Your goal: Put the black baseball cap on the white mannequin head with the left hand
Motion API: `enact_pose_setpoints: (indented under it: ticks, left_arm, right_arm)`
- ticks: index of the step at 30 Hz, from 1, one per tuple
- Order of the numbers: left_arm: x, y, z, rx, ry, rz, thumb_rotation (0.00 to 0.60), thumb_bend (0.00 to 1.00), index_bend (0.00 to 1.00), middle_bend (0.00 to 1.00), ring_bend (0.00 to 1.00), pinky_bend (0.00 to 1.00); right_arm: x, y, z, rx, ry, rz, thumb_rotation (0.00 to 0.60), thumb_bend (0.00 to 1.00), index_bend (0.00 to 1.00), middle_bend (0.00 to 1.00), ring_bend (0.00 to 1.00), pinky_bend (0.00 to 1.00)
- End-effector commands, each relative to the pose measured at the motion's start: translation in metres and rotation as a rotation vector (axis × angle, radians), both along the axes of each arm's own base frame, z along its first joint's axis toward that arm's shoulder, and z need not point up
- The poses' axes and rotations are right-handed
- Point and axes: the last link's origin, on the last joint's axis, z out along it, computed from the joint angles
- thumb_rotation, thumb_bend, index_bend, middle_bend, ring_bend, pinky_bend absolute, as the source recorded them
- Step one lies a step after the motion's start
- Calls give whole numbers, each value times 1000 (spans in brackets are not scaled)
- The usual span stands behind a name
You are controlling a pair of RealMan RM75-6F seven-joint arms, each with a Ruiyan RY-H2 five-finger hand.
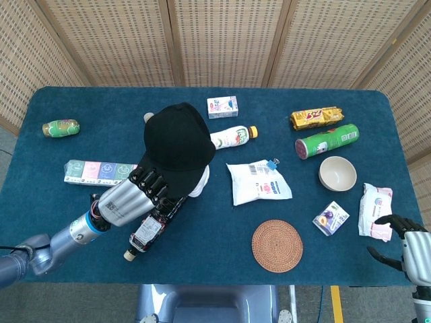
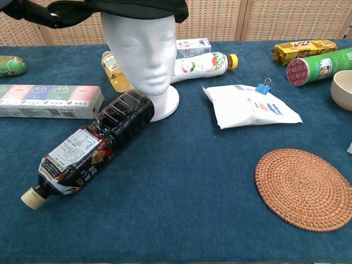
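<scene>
While the left hand (image 1: 135, 195) grips the brim of the black baseball cap (image 1: 176, 144) with its fingers (image 1: 149, 182) curled over the edge, the cap sits atop the white mannequin head (image 2: 144, 52), whose round base stands on the blue table (image 1: 60, 229). Lying against that base is a dark bottle (image 2: 88, 147), with a multi-coloured pack (image 2: 49, 100) to its left and a white pouch (image 2: 250, 106) and woven coaster (image 2: 304, 188) to its right. At the table's near right corner the right hand (image 1: 401, 239) holds nothing, fingers apart.
</scene>
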Motion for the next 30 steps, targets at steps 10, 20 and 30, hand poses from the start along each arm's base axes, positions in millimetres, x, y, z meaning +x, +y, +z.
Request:
enact_pose_setpoints:
  ticks: [10,20,30]
  left_arm:
    - [-5,-7,0,-2,12,81,600,264,583,487,382,647]
    - [-12,-21,1,-3,81,266,600,200,334,311,210,515]
    - [-26,-33,21,-10,79,403,600,177,197,199,120,442]
  right_arm:
    - [0,0,0,0,-5,1,600,81,398,421,443,507]
    - [0,1,1,-2,-15,9,600,82,397,421,443,508]
    - [1,-3,0,3,-19,20,600,83,398,421,443,507]
